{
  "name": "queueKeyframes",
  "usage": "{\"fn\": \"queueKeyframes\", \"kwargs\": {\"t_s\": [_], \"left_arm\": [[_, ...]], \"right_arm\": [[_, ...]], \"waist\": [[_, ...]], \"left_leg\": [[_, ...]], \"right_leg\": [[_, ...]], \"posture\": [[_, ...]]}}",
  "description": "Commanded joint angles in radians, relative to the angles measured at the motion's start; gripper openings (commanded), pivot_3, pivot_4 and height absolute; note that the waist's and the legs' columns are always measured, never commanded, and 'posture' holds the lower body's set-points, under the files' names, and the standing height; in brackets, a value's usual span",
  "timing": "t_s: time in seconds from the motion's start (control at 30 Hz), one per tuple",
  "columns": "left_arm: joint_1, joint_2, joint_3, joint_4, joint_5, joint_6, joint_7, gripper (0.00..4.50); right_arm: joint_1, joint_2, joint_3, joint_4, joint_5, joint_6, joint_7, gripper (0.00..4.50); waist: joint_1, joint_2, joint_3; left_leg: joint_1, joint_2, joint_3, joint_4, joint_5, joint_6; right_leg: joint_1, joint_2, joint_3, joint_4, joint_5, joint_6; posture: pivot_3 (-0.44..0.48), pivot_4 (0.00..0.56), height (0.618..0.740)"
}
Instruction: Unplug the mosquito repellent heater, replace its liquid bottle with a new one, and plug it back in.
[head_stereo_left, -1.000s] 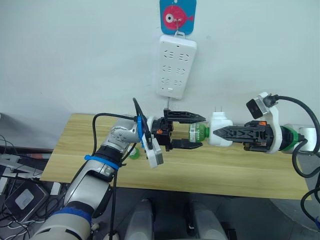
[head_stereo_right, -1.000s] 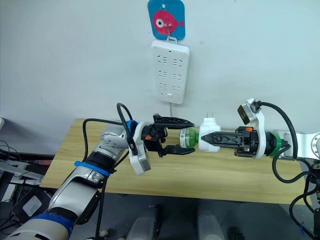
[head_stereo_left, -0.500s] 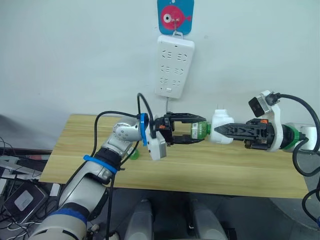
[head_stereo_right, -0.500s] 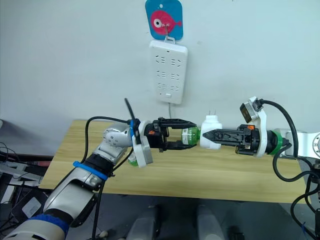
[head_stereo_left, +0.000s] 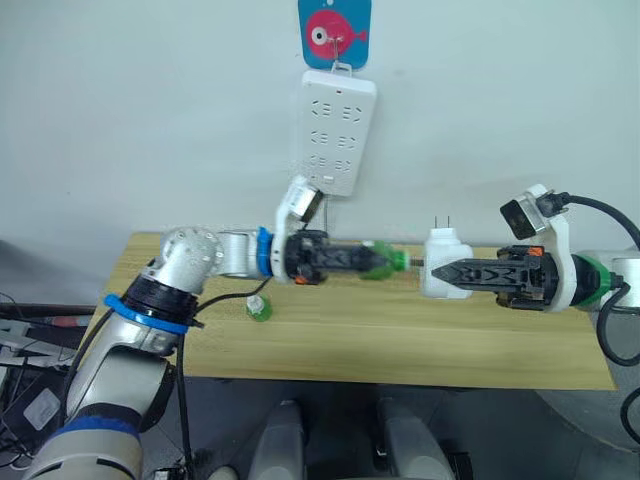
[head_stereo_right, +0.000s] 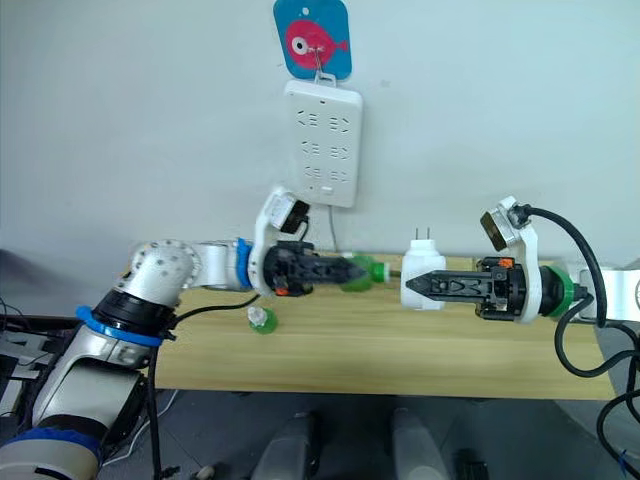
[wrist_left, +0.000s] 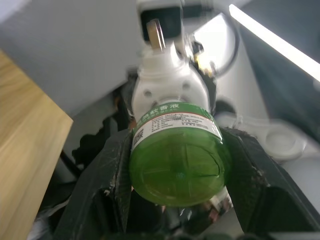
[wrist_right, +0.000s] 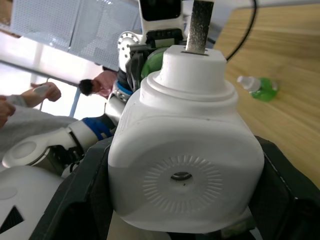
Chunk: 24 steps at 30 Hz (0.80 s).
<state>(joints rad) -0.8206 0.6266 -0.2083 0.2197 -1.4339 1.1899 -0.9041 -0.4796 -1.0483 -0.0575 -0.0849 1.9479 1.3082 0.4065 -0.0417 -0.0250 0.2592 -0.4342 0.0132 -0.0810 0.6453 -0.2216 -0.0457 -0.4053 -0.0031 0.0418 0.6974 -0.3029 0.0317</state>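
Left pincer (head_stereo_left: 385, 262) gripping bottle (head_stereo_left: 388, 262) body

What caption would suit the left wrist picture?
Left end effector gripping a green liquid bottle at the small white plastic heater.

The heater (head_stereo_left: 443, 277) is plain white, held by a black claw (head_stereo_left: 455, 277). The bottle (wrist_left: 175, 162) is clear green with a white label, between black fingers (wrist_left: 102, 195). A second green bottle (head_stereo_left: 258, 307) stands on the pale wood-grain counter (head_stereo_left: 400, 345).
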Motion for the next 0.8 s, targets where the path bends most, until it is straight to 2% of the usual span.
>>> {"fn": "queueKeyframes", "kwargs": {"t_s": [0.03, 0.23, 0.33, 0.53, 0.63, 0.8], "left_arm": [[0.012, -0.011, 0.087, -0.027, -0.006, 0.076, -0.004, 2.25], [0.044, -0.001, 0.144, -0.049, 0.079, 0.123, -0.035, 2.25], [0.065, 0.009, 0.158, -0.060, 0.137, 0.114, -0.062, 2.25], [0.113, -0.002, 0.183, -0.106, 0.193, 0.120, -0.085, 2.25], [0.122, -0.016, 0.196, -0.126, 0.200, 0.131, -0.080, 2.25], [0.152, -0.017, 0.201, -0.171, 0.222, 0.136, -0.091, 2.25]], "right_arm": [[0.008, -0.015, -0.030, -0.006, 0.024, -0.008, -0.010, 3.09], [0.028, -0.022, -0.062, 0.041, 0.024, -0.022, -0.062, 3.09], [0.046, -0.039, -0.054, 0.063, 0.007, -0.058, -0.170, 3.09], [0.078, -0.040, 0.060, 0.080, -0.534, -0.102, -0.273, 3.09], [0.084, -0.040, 0.110, 0.117, -0.751, -0.137, -0.228, 3.09], [0.057, -0.040, 0.241, 0.217, -1.080, -0.222, -0.074, 3.09]], "waist": [[0.003, 0.000, 0.000], [0.010, 0.000, 0.000], [0.010, 0.000, 0.000], [0.012, 0.000, 0.000], [0.013, 0.000, 0.000], [0.010, 0.000, 0.000]], "left_leg": [[0.000, 0.000, 0.000, 0.000, 0.000, 0.000], [0.000, 0.000, 0.001, 0.000, 0.000, 0.000], [0.000, 0.000, 0.001, 0.000, 0.000, 0.000], [0.000, -0.001, 0.002, 0.000, 0.000, 0.000], [0.000, -0.001, 0.002, 0.000, 0.000, -0.001], [0.000, -0.001, 0.003, 0.000, 0.000, -0.001]], "right_leg": [[0.000, 0.000, 0.000, 0.000, 0.000, 0.000], [0.000, -0.002, 0.001, 0.000, 0.000, 0.000], [0.000, -0.002, 0.001, 0.000, 0.000, 0.000], [0.000, -0.002, 0.002, 0.000, 0.000, 0.000], [-0.001, -0.003, 0.002, 0.000, 0.000, 0.000], [-0.001, -0.003, 0.003, 0.000, 0.000, 0.000]], "posture": [[0.028, 0.247, 0.740], [0.033, 0.243, 0.740], [0.035, 0.243, 0.740], [0.045, 0.240, 0.740], [0.053, 0.244, 0.740], [0.062, 0.252, 0.740]]}}
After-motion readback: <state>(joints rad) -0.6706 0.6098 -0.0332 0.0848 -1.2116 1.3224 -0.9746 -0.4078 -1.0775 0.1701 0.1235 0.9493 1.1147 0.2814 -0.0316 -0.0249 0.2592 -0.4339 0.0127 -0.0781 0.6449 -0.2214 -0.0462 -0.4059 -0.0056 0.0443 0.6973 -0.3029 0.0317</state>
